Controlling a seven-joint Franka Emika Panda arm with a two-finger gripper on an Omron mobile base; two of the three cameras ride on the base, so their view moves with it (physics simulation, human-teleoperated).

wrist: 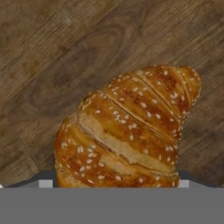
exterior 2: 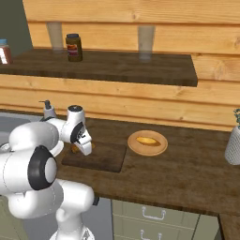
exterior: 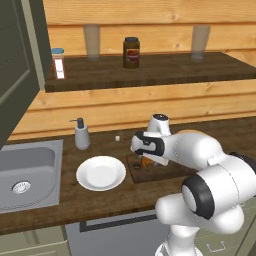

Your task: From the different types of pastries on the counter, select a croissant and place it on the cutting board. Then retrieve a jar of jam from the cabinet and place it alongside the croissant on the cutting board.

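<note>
The croissant (wrist: pixel 127 131), golden-brown with seeds, sits between my fingertips (wrist: pixel 46 183) and touches both of them. It is just over the dark wooden cutting board (wrist: pixel 52 65). From the left base view, my gripper (exterior: pixel 150 161) is low over the cutting board (exterior: pixel 172 171), and a bit of the croissant (exterior: pixel 145 162) shows under the hand. In the right base view, the gripper (exterior 2: pixel 83 146) is at the left end of the cutting board (exterior 2: pixel 105 159). A yellow-orange pastry (exterior 2: pixel 147 140) lies on a tan round plate (exterior 2: pixel 159 147). The olive-grey cabinet (exterior: pixel 15 65) stands at the left. The jar of jam is out of view.
A round white plate (exterior: pixel 82 175) lies left of the board, with a soap dispenser (exterior: pixel 81 134) and a steel sink (exterior: pixel 27 175) beyond it. The plank shelf (exterior: pixel 150 72) carries a brown jar (exterior: pixel 131 52), two glasses and a small shaker (exterior: pixel 59 63). A patterned vase (exterior 2: pixel 233 143) stands far right.
</note>
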